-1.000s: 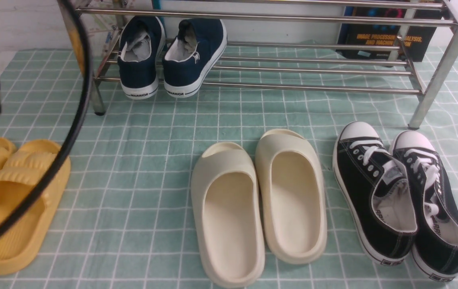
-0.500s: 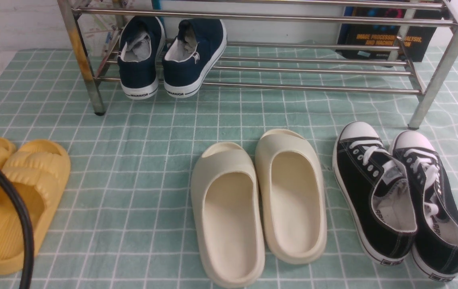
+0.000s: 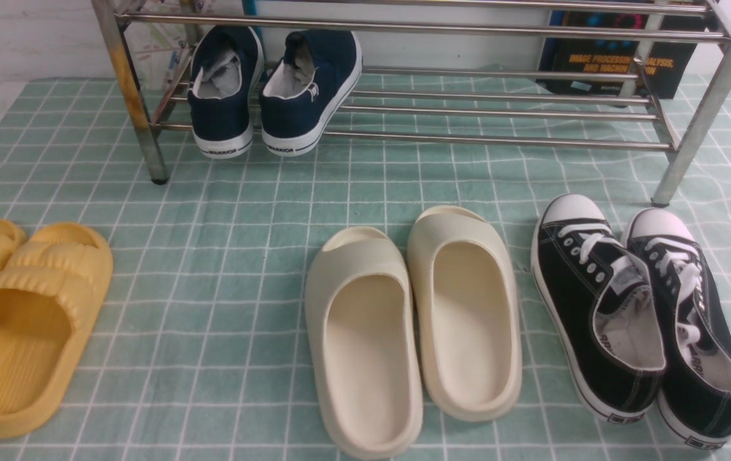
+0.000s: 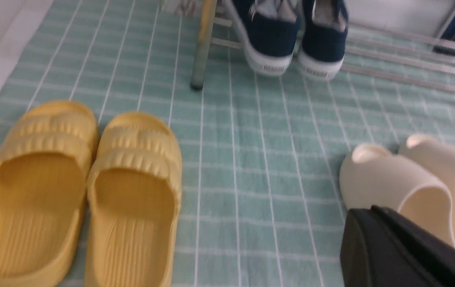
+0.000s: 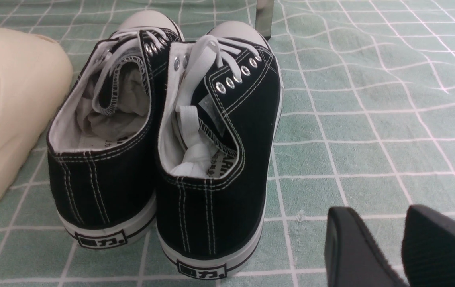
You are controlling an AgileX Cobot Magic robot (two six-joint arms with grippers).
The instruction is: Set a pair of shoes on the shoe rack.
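The pair of shoes, two navy slip-ons with white soles (image 3: 221, 89) (image 3: 311, 89), stands side by side on the lower tubes at the left end of the shoe rack (image 3: 468, 137), heels toward me. Nothing holds them. The left wrist view shows the same pair of shoes (image 4: 269, 36) beside the rust-stained rack leg (image 4: 202, 48). My left gripper (image 4: 371, 210) is shut and empty, hanging well back from the rack, nearer me than the slides. My right gripper (image 5: 375, 223) is open with only cloth between its fingers, just behind and beside the black sneakers. Neither gripper appears in the front view.
On the green checked cloth (image 3: 224, 211) in front of the rack lie yellow slides (image 3: 26, 320) at the left, cream slides (image 3: 413, 326) in the middle and black lace-up sneakers (image 3: 641, 314) at the right. A dark book (image 3: 615, 64) leans behind the rack.
The black cable and the dark arm part at the left of the front view have drawn back out of that frame. The shoes have not moved.
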